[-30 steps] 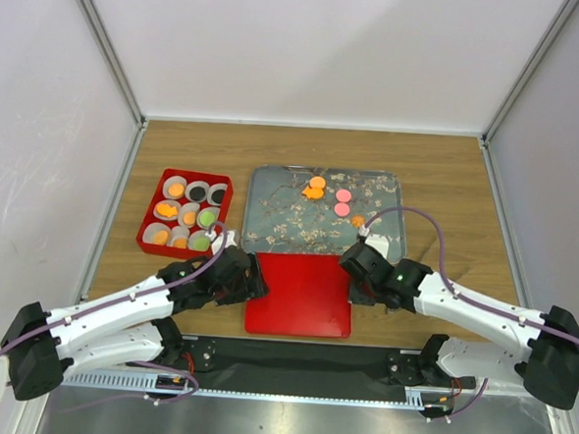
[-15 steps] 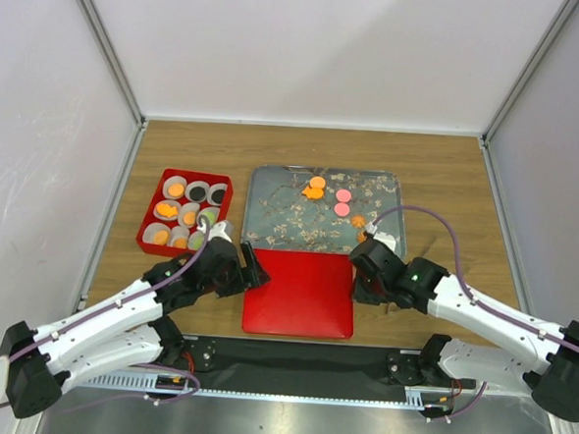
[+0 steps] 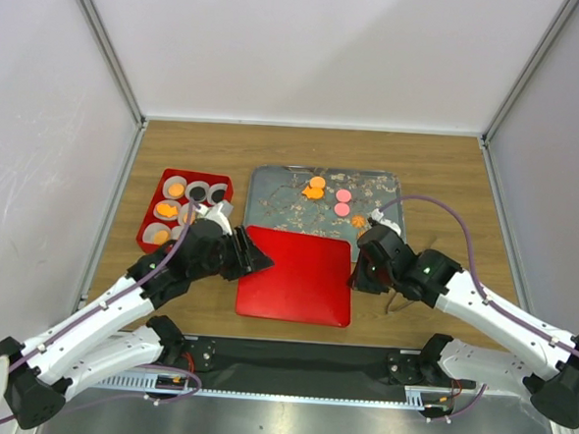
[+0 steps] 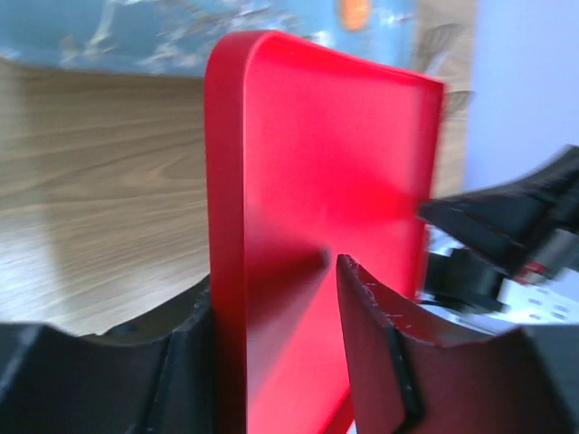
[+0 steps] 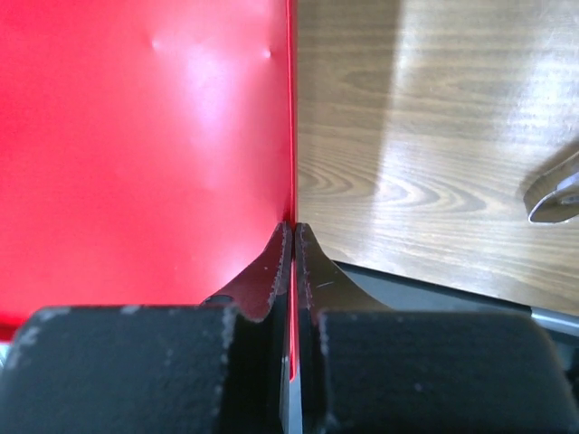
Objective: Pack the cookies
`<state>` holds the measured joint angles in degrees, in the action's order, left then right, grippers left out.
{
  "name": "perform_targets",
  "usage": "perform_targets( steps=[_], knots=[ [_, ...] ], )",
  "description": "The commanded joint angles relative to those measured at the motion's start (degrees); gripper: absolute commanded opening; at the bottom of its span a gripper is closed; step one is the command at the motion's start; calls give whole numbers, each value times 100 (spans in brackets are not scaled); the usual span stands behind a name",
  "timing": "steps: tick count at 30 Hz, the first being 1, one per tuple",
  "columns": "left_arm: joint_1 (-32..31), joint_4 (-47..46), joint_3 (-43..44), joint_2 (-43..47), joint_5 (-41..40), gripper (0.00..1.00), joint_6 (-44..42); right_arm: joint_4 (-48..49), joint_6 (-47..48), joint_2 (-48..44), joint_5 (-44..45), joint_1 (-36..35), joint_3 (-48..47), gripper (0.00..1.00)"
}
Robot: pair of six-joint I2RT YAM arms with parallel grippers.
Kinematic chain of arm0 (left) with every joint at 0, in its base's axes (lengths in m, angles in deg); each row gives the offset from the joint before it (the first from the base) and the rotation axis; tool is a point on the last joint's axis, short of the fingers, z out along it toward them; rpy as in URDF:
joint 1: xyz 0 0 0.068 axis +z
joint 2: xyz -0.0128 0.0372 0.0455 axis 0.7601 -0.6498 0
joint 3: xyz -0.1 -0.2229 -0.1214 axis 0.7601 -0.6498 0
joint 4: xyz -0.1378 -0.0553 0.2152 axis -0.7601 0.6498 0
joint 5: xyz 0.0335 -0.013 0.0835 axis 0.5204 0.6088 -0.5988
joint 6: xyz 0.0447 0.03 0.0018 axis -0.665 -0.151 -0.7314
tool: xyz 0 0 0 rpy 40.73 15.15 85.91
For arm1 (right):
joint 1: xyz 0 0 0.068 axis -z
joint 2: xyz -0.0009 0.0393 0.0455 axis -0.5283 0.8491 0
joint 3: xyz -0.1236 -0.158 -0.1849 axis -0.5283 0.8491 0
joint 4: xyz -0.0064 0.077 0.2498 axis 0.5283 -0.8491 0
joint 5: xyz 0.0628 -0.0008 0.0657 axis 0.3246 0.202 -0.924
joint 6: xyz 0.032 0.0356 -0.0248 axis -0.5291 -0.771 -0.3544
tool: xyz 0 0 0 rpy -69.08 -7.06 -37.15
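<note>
The red lid [image 3: 296, 276] lies tilted over the near edge of the patterned tray [image 3: 270, 211]. My left gripper [image 3: 253, 257] is closing on its left rim [image 4: 226, 235], and my right gripper [image 3: 358, 273] is shut on its right edge [image 5: 291, 136]. Loose cookies lie on the tray: orange ones [image 3: 314, 188], pink ones [image 3: 343, 202] and one orange [image 3: 358, 220]. The red box [image 3: 153, 207] holds white paper cups with orange [image 3: 175, 188] and black [image 3: 199, 191] cookies. My left arm hides the box's near right part.
The lid fills the middle near part of the wooden table [image 3: 439, 187]. The tray's edge and one orange cookie [image 4: 355, 11] show beyond the lid in the left wrist view. White walls enclose the table on three sides.
The lid has moved away from me and to the left, its left side raised, now overlapping the tray's near edge. Both grippers moved with it, the right one holding its edge.
</note>
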<state>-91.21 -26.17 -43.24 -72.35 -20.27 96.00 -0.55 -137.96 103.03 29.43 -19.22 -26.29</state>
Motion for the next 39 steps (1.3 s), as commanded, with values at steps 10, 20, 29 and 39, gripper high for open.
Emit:
perform_targets(
  steps=[10, 20, 29, 39],
  knots=[
    [113, 150, 1277, -135, 519, 22, -122, 155, 440, 225, -125, 137, -893, 0],
    [245, 1159, 1962, -503, 484, 1, -79, -267, 994, 322, 508, 119, -1630, 61],
    [693, 2126, 2788, -942, 801, 0, 176, 215, 2092, -29, 1579, -1346, -2088, 79],
    [921, 3181, 3387, -1391, 862, 0, 1247, 1016, 3603, 759, 3468, -3852, -2431, 82]
  ],
)
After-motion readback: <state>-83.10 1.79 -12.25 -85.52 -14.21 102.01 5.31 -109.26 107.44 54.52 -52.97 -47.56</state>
